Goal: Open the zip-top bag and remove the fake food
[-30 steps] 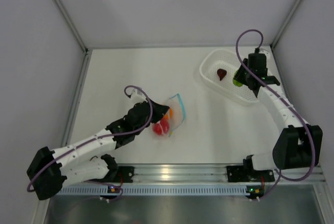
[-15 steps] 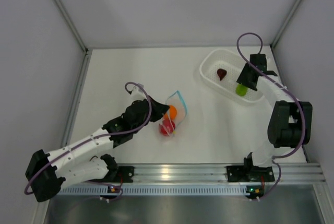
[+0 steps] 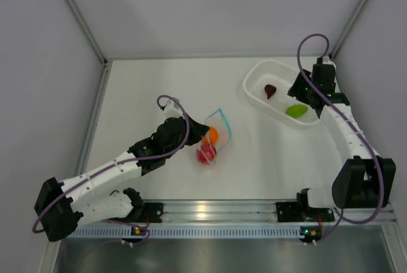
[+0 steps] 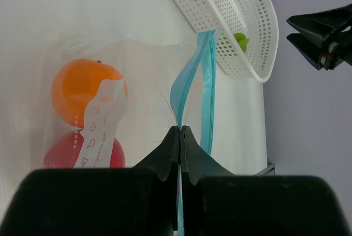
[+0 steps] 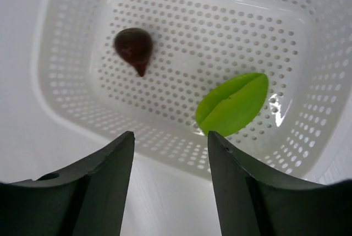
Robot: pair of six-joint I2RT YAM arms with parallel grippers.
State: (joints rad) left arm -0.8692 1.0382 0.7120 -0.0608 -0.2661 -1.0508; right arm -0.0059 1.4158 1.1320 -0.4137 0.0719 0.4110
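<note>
The clear zip-top bag (image 3: 216,134) with its teal zip strip (image 4: 193,76) lies mid-table, mouth open. Inside it are the orange ball (image 4: 82,86) and the red ball (image 4: 66,152). My left gripper (image 4: 180,132) is shut on the bag's near zip edge; in the top view it (image 3: 198,132) sits at the bag's left side. The lime-green piece (image 5: 232,104) and the maroon piece (image 5: 133,48) lie in the white basket (image 5: 71,109). My right gripper (image 5: 169,137) is open and empty above the basket's near rim; in the top view it (image 3: 304,90) is over the basket.
The white perforated basket (image 3: 255,79) stands at the back right, close to the right wall. Grey walls enclose the table on the left, back and right. An aluminium rail (image 3: 210,212) runs along the near edge.
The lime-green piece left my right gripper and now lies in the basket; that gripper is still over it, open. My left gripper moved slightly up, still holding the bag.
</note>
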